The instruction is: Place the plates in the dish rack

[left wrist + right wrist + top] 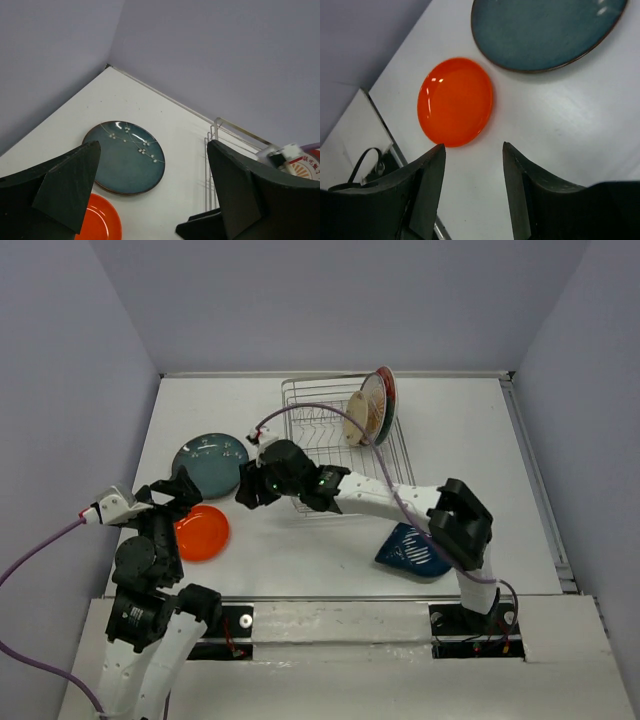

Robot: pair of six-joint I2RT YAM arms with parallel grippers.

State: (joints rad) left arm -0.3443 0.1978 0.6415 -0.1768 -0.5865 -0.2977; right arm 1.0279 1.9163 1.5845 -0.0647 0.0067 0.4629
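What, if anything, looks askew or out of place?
The loaded plates bunch at the dish rack's far right corner, leaning together. The dark blue plate lies partly under the right arm. Nothing looks broken.

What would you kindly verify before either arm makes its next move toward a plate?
1. Right gripper open, empty: ok.
2. Left gripper open, empty: ok.
3. Round plain orange plate lying apart from dark teal speckled plate: ok.
4. Silver wire dish rack has free slots at its left: ok.
5. Dark blue wavy-edged plate fully visible: not ok, right arm covers part.
6. Left gripper's clearance above orange plate: ok.
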